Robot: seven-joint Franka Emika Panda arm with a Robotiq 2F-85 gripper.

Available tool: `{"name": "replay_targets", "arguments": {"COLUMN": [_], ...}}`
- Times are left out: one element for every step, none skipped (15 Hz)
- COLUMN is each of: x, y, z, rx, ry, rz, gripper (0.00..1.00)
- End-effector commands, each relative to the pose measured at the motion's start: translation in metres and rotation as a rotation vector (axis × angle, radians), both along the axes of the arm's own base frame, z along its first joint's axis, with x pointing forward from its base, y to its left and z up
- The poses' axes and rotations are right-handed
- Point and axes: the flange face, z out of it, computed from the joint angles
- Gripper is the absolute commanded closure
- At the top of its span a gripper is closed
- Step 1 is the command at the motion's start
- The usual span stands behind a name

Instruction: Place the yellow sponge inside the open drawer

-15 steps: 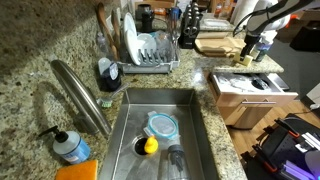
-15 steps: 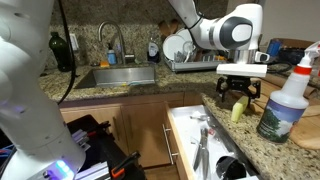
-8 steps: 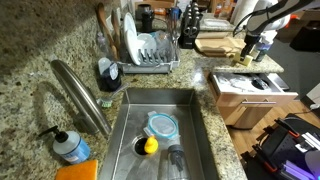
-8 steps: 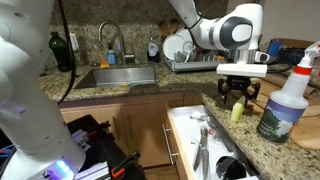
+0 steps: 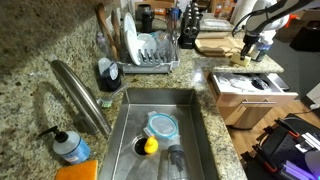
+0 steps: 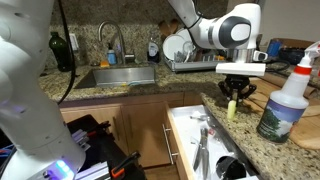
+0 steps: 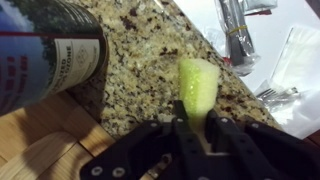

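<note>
- The grip is the main risk. The claw (image 7: 200, 124) holds only the near end of the yellow sponge (image 7: 198, 82), and soft foam can bend or slide out during the swing toward the drawer (image 6: 190, 138).
- If it drops early, it would likely land on the granite counter (image 7: 140, 70) or fall past its edge instead of going inside.
- The spray bottle (image 6: 285, 92) stands just beside the claw — a wide turn that way could knock it over.
- Utensils (image 7: 238, 30) already lie in the drawer, so a low release might catch on them.
- The claw's fingers are pressed together on the sponge, which stands upright between them with its far end pointing down at the counter beside the drawer.
- I cannot tell whether its tip touches the stone.
</note>
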Motion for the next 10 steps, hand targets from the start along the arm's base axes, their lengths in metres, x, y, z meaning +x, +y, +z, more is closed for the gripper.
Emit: {"name": "replay_targets", "arguments": {"x": [0.012, 0.016, 0.016, 0.014, 0.011, 0.003, -0.008, -0.021, -0.029, -0.039], "y": [0.022, 0.032, 0.044, 0.055, 0.064, 0.073, 0.079, 0.082, 0.083, 0.084], "z": [0.011, 0.013, 0.014, 0.015, 0.016, 0.018, 0.021, 0.025, 0.028, 0.03], "rx": [0.007, 0.019, 0.04, 0.065, 0.098, 0.128, 0.155, 0.159, 0.166, 0.173], "ry": [0.014, 0.024, 0.066, 0.111, 0.153, 0.211, 0.269, 0.33, 0.374, 0.414], "rz": [0.07, 0.097, 0.121, 0.146, 0.162, 0.17, 0.169, 0.149, 0.134, 0.118], "gripper": [1.0, 0.97, 0.98, 0.97, 0.97, 0.97, 0.97, 0.97, 0.97, 0.97]}}
